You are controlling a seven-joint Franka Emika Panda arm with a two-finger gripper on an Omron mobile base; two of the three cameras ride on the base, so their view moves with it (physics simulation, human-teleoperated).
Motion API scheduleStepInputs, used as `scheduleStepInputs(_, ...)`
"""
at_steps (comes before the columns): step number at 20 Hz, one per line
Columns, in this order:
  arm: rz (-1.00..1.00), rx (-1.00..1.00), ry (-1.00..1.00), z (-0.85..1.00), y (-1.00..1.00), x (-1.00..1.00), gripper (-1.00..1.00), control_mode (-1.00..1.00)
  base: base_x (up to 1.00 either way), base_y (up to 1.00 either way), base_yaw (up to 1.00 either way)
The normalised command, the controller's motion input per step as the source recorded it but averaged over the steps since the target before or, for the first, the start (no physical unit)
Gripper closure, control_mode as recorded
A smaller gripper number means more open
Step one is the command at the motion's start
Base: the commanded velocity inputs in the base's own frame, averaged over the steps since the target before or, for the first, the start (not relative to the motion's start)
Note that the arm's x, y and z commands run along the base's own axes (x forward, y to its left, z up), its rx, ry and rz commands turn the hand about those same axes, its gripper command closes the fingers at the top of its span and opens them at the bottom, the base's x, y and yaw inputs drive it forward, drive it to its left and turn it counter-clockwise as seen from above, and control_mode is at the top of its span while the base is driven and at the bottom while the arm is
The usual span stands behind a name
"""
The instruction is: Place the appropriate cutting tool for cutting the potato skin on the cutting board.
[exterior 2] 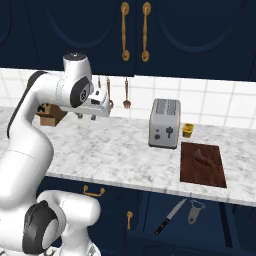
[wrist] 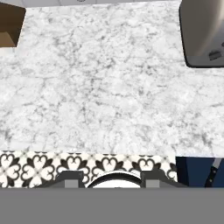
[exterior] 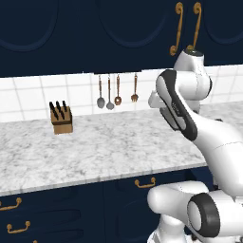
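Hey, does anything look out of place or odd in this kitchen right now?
Yes. A knife and a peeler lie below the counter edge, in front of the cabinets, apparently in an open drawer rather than near the cutting board.

The counter (exterior 2: 115, 150) lies bare and open across its wide middle. At its back left the knife block (exterior: 61, 118) stands. Toward the right end, the toaster (exterior 2: 165, 123) and a yellow cup (exterior 2: 188, 130) crowd the back edge, and the board (exterior 2: 202, 164) lies close to the front edge there.
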Motion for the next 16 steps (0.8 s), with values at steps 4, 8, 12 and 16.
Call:
scheduleStepInputs(4, 0.0, 0.0, 0.0, -0.03, -0.31, -0.31, -1.0, -1.0, 0.0, 0.0, 0.0)
scheduleStepInputs(8, 0.0, 0.01, -0.01, -0.55, -1.0, -0.61, -1.0, -1.0, 0.0, 0.0, 0.0)
scheduleStepInputs(12, 0.04, 0.01, 0.01, -0.78, -1.0, -0.42, -1.0, -1.0, 0.0, 0.0, 0.0)
scheduleStepInputs(16, 0.04, 0.09, 0.09, -0.47, -1.0, -0.39, -1.0, -1.0, 0.0, 0.0, 0.0)
